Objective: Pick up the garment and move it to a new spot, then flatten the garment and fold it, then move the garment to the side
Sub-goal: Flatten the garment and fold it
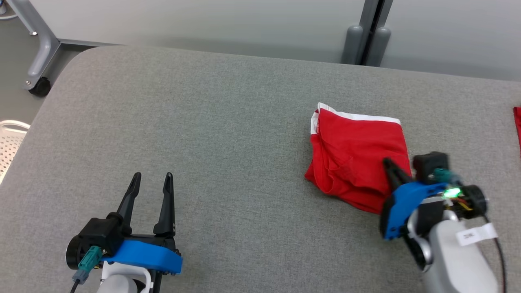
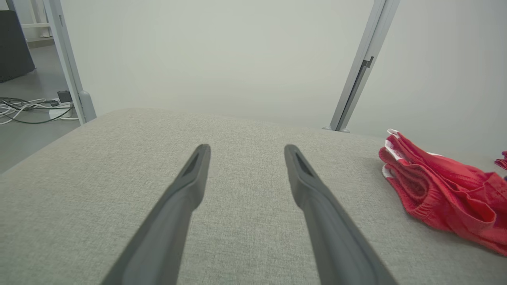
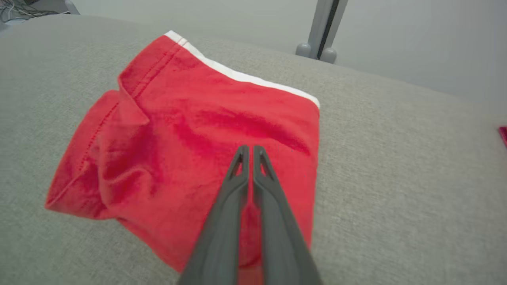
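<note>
The garment point(image 1: 358, 154) is red with a white band along its far edge. It lies folded into a rough square on the grey padded table point(image 1: 203, 122), right of centre. My right gripper point(image 1: 388, 165) reaches over its near right corner. In the right wrist view the fingers point(image 3: 249, 148) are shut together, low over the cloth point(image 3: 178, 130), and I cannot tell if any fabric is pinched. My left gripper point(image 1: 152, 176) stands open at the lower left, well clear of the garment point(image 2: 443, 194). The left gripper point(image 2: 245, 148) has only bare table between its fingers.
Another red piece of cloth point(image 1: 517, 126) shows at the table's right edge. A white perforated basket point(image 1: 8, 142) sits off the table's left side, behind it a wheeled frame leg point(image 1: 38, 85). A grey post point(image 1: 368, 36) stands behind the far edge.
</note>
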